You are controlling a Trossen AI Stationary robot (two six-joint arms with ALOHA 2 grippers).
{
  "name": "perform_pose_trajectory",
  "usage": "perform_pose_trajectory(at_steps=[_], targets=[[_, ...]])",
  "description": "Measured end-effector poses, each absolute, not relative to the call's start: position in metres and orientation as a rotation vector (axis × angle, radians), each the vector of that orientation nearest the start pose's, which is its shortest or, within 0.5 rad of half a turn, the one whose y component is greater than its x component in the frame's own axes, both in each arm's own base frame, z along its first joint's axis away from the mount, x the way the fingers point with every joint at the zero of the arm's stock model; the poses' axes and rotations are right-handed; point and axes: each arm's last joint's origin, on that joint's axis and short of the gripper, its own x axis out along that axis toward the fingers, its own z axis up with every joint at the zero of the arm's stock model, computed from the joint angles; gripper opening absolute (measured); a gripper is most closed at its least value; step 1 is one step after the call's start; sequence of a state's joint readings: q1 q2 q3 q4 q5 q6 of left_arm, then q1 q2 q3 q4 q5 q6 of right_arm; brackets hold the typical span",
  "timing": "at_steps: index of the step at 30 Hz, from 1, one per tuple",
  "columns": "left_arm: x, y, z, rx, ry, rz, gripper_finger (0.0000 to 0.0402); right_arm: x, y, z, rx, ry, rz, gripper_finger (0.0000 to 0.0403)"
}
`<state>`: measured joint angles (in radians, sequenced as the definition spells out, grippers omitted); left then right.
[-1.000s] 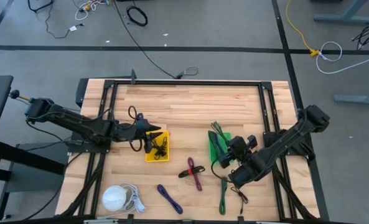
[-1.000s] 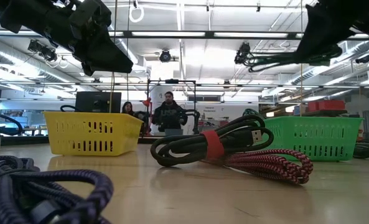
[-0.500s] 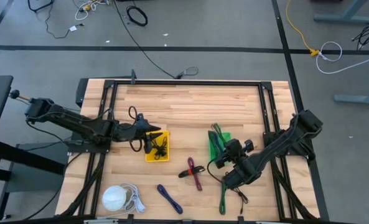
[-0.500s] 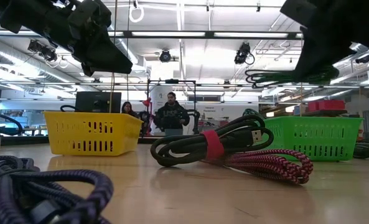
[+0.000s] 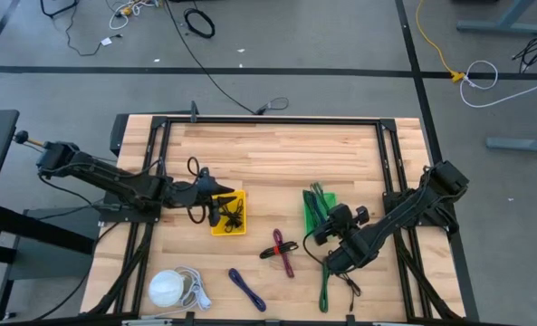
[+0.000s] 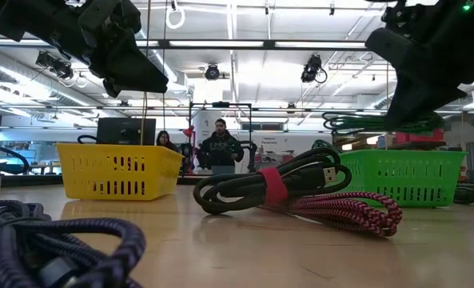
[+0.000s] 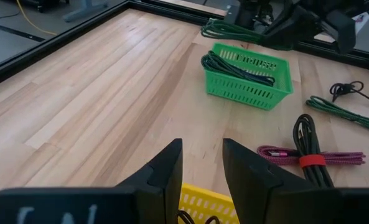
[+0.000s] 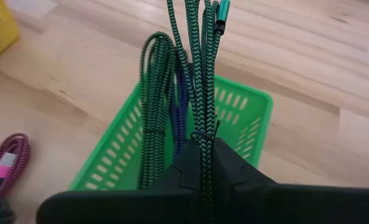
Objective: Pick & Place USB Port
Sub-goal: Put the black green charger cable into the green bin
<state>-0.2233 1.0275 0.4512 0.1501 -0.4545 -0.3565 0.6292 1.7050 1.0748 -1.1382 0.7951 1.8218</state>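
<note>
My right gripper (image 8: 204, 163) is shut on a green braided cable bundle (image 8: 196, 68) and hovers over the green basket (image 8: 249, 102), which holds another green coil (image 8: 154, 99). In the high view this gripper (image 5: 330, 228) is at the basket's (image 5: 310, 217) near right side. In the low view the held cable (image 6: 372, 122) hangs above the basket (image 6: 404, 176). My left gripper (image 7: 203, 165) is open and empty over the yellow basket (image 5: 229, 217), which holds a black cable. My right gripper pinches the green cable bundle between its two fingers at a bunch of strands (image 8: 204, 138). It comes in from the table's right, slanting down. The coil reaches out past the fingertips along them, lifted clear above the green basket.
On the table lie a red and black cable bundle (image 5: 282, 249), a purple cable (image 5: 247, 290), a white cable with a round plug (image 5: 173, 288) and a loose green cable (image 5: 326, 282). The far half of the table is bare wood. People stand in the room behind.
My right gripper has moved a little toward the table's left and come down, carrying the green cable lower toward the green basket. The left arm has kept still.
</note>
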Motion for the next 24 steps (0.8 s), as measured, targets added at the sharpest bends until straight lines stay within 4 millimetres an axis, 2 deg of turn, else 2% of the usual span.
perform_pose_trajectory(at_steps=[11,24], targets=[[0.204,-0.033,0.207,-0.206,0.362,0.297,0.0119,0.237,0.144,0.182,0.409,0.698,-1.027,0.0010],[0.204,-0.033,0.207,-0.206,0.363,0.297,0.0119,0.244,0.142,0.182,0.406,0.700,-0.996,0.0062]])
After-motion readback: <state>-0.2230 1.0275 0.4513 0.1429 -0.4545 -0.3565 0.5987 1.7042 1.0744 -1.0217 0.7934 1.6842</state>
